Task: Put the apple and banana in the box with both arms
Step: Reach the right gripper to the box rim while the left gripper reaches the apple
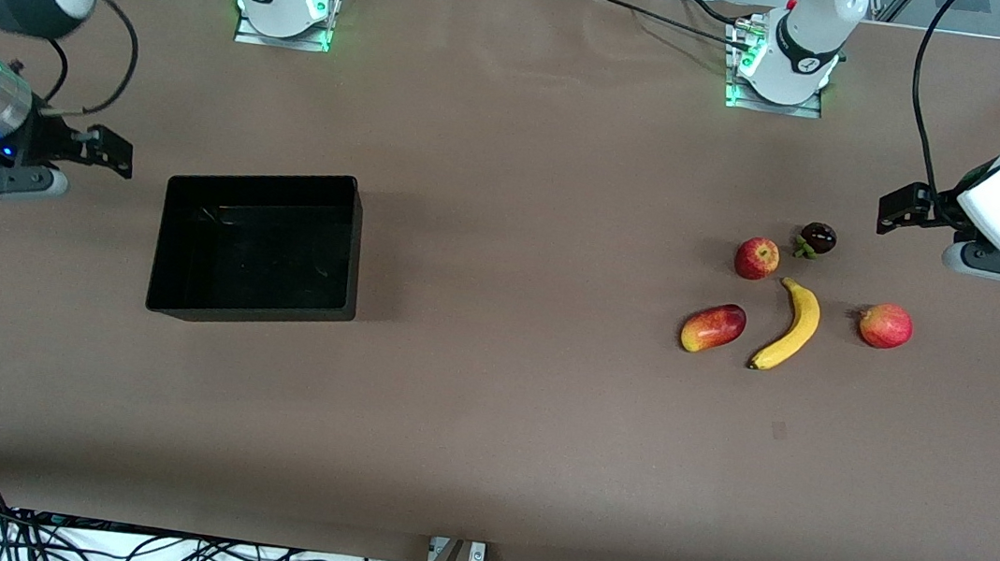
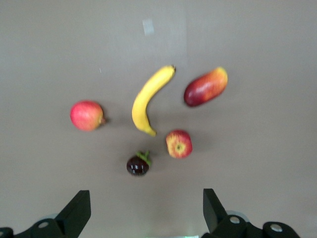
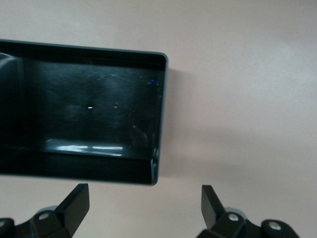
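The apple (image 1: pixel 756 258) lies on the table toward the left arm's end, with the banana (image 1: pixel 789 327) just beside it and nearer to the front camera. Both show in the left wrist view, the apple (image 2: pixel 179 144) and the banana (image 2: pixel 148 99). My left gripper (image 1: pixel 903 212) is open and empty, up over the table beside the fruit group; it also shows in its wrist view (image 2: pixel 146 213). The black box (image 1: pixel 257 243) stands empty toward the right arm's end. My right gripper (image 1: pixel 105 149) is open and empty, over the table just beside the box (image 3: pixel 161 114).
A red-and-yellow mango (image 1: pixel 713 327), a pinkish-red round fruit (image 1: pixel 886 325) and a small dark mangosteen (image 1: pixel 817 238) lie around the apple and banana. Brown tabletop stretches between the box and the fruits. Cables hang along the table's front edge.
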